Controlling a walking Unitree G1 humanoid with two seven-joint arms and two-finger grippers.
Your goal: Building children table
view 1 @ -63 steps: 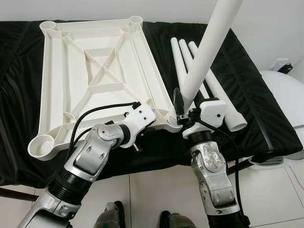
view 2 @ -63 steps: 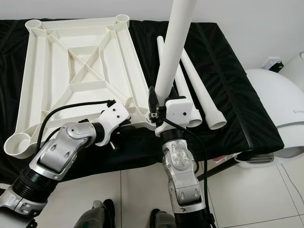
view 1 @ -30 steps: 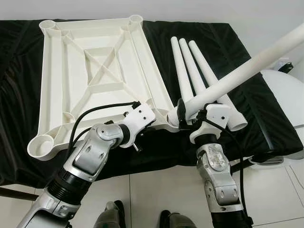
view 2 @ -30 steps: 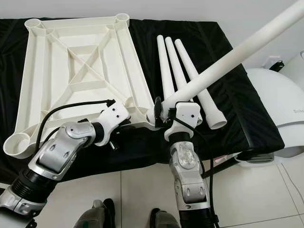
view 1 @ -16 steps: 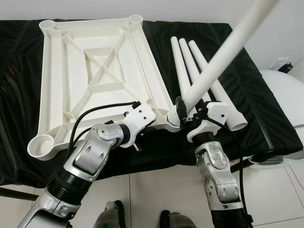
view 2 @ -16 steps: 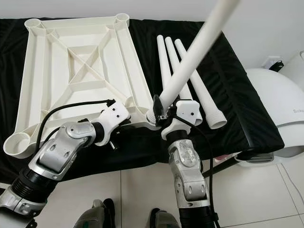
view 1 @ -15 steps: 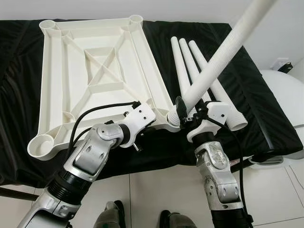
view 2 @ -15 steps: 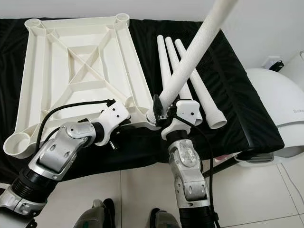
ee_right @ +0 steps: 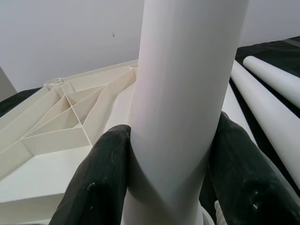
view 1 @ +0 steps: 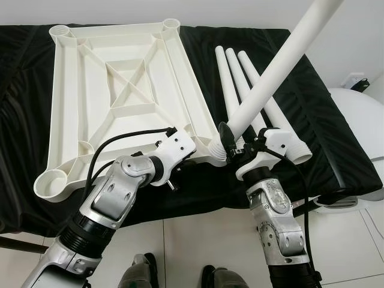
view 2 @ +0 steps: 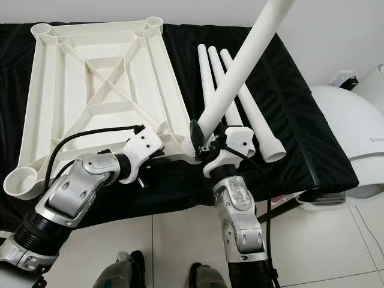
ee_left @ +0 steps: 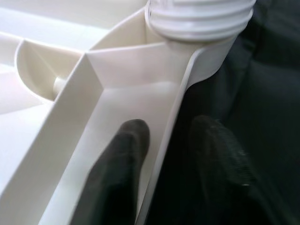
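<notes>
**Leg at the corner socket, left fingers open around the tabletop's rim**

While the white tabletop (view 1: 126, 96) lies upside down on the black-draped counter (view 1: 324, 120), its ribs and four corner sockets face up. At the near corner on the robot's right, the right end effector (view 1: 235, 143) is clamped on a white leg (view 1: 273, 75), one black finger (ee_right: 98, 183) on each side of the tube. That leg tilts up and away toward the robot's right, its top leaving the head views, while its lower end meets the near right socket (view 2: 191, 150) of the tabletop. From the left wrist view, the threaded end (ee_left: 199, 18) of the leg sits at the socket mouth; how deep it sits cannot be told.

Just beside it, the left end effector (ee_left: 168, 154) straddles the near rim (ee_left: 166, 122) of the tabletop, one finger inside the rim and the other outside against the black cloth. Its white wrist housing (view 1: 174, 150) rests over the tabletop's near edge.

Three more legs (view 1: 240, 84) lie side by side on the counter, right of the tabletop, narrow ends far and threaded ends near; the raised leg crosses above them. A rounded white appliance (view 1: 360, 120) stands past the counter's right end, over a pale tiled floor (view 1: 198, 240).
</notes>
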